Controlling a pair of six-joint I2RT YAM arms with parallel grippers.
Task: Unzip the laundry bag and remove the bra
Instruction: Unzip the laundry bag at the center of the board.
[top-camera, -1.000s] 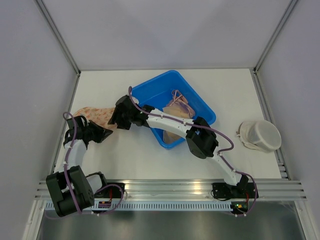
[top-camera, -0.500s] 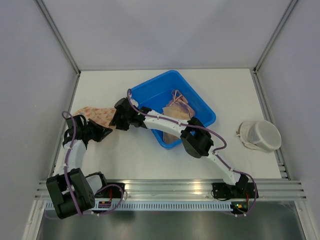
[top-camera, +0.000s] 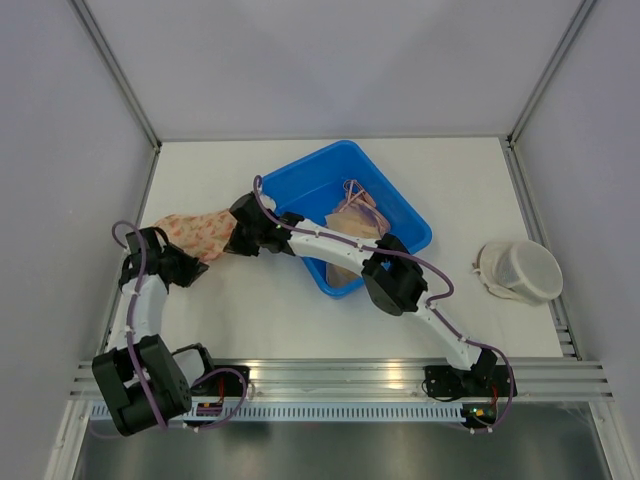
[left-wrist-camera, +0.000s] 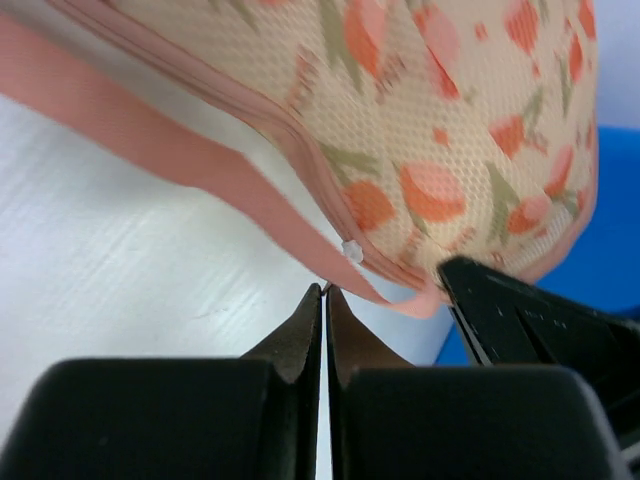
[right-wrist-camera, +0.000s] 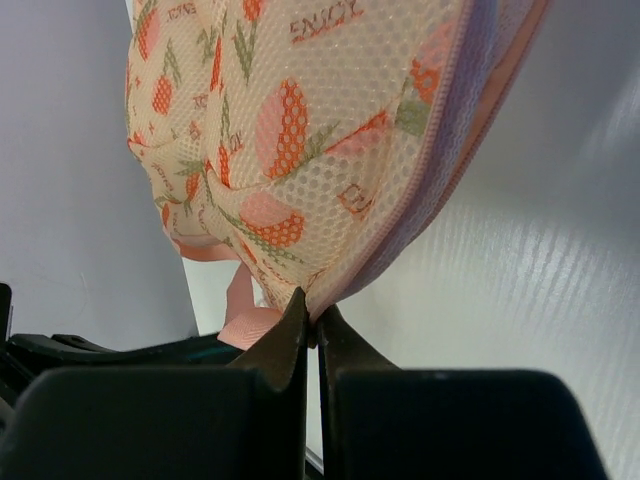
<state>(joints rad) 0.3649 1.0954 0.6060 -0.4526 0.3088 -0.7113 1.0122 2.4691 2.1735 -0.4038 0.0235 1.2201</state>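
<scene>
So the laundry bag (top-camera: 195, 232) lies on the table (top-camera: 300, 320) just left of the blue bin (top-camera: 308, 172), with its long axis running left-right between both grippers. It's cream mesh with orange-pink tulips and pink trim along the zipper, which looks closed where visible. The right gripper (right-wrist-camera: 308, 305) is clamped on the bag's seam. The left gripper (left-wrist-camera: 323, 292) is pressed together at the pink trim; can't tell if it's pinching anything.
</scene>
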